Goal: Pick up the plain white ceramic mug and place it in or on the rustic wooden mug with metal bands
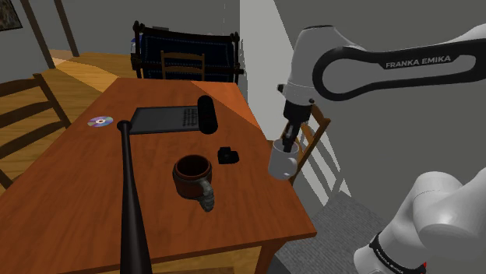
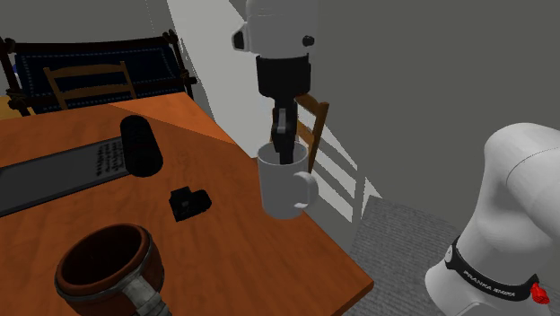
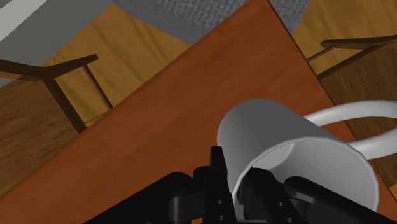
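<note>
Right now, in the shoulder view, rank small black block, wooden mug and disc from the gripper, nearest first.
1. small black block, on the table near the gripper
2. wooden mug, mid-table
3. disc, shoulder view's far left

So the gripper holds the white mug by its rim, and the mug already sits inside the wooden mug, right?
No. The gripper holds the white mug by its rim, but the mug hangs in the air, apart from the wooden mug; the shoulder view shows it.

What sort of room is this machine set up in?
Likely a dining room in a house: a wooden table, a wooden chair at its far end, a wood floor and a grey rug.
</note>
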{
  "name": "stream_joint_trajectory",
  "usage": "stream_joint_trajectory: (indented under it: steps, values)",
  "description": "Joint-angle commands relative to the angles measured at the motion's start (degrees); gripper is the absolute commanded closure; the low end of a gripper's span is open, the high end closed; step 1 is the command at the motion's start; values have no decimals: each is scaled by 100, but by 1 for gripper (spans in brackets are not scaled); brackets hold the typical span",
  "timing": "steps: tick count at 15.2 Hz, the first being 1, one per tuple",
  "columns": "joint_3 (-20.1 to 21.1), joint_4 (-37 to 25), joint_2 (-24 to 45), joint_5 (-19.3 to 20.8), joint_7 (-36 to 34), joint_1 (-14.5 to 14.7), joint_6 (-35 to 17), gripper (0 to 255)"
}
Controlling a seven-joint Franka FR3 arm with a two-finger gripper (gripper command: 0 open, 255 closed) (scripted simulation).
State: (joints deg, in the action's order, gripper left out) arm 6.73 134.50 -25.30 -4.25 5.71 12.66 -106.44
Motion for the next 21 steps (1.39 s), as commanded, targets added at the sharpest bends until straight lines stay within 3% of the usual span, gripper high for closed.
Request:
stream_joint_trajectory:
  steps: [1, 9, 21]
  values:
    - [-3, -114, -23, 2, -7, 0, 139, 255]
    - [-26, -640, -61, 19, -20, -8, 704, 255]
    - [727, -3288, 2362, 209, -1201, 306, 906, 255]
